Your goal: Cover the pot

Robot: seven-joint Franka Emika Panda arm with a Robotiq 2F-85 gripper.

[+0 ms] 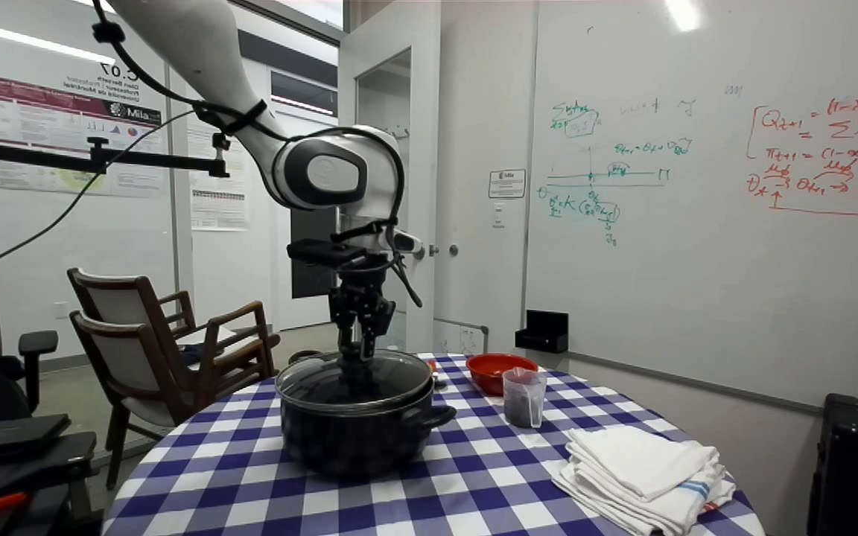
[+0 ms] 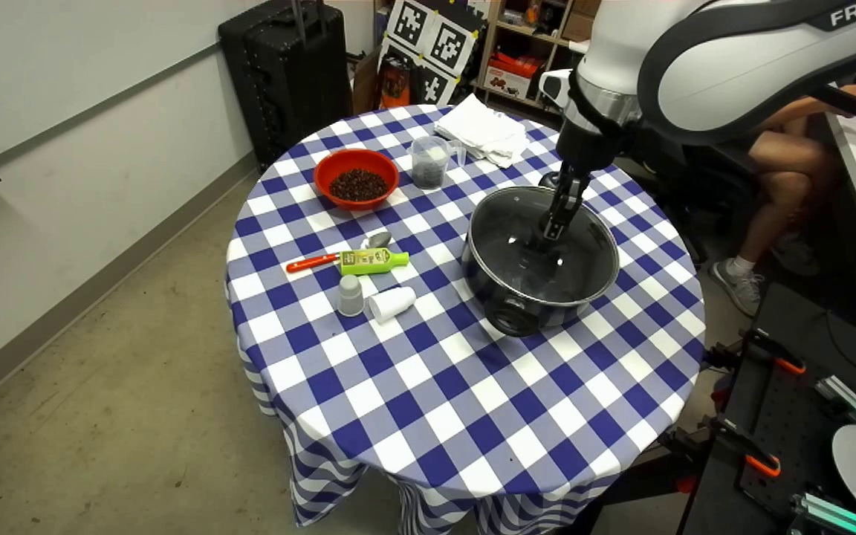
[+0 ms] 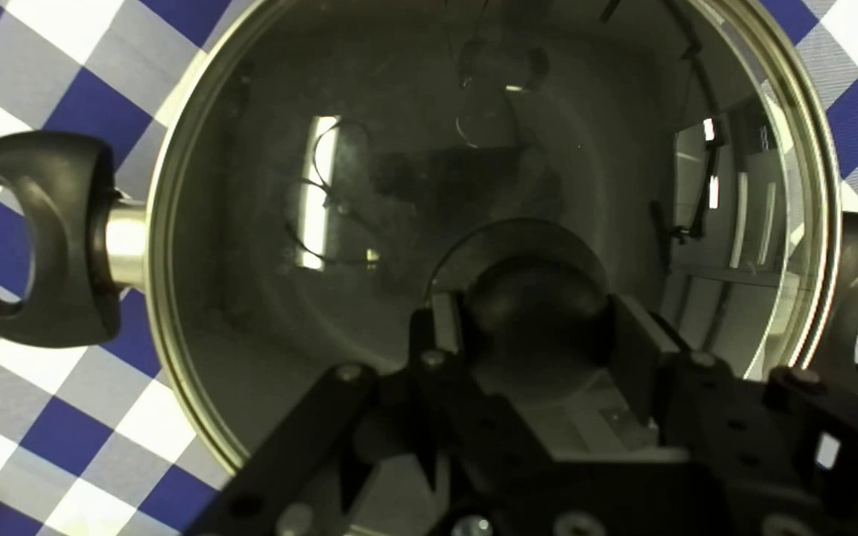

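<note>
The black two-fingered end effector (image 1: 357,350) grips the rounded black knob (image 3: 537,316) of the metal-rimmed, clear glass lid (image 3: 429,193), which lies over the wide, round black pot (image 1: 354,441) standing on the blue-and-white checked, cloth-covered round surface (image 2: 413,386).

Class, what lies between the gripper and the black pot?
The glass lid lies there, over the black pot, its black knob held in the gripper; the wrist view shows the grip best, and both exterior views show the lid.
</note>
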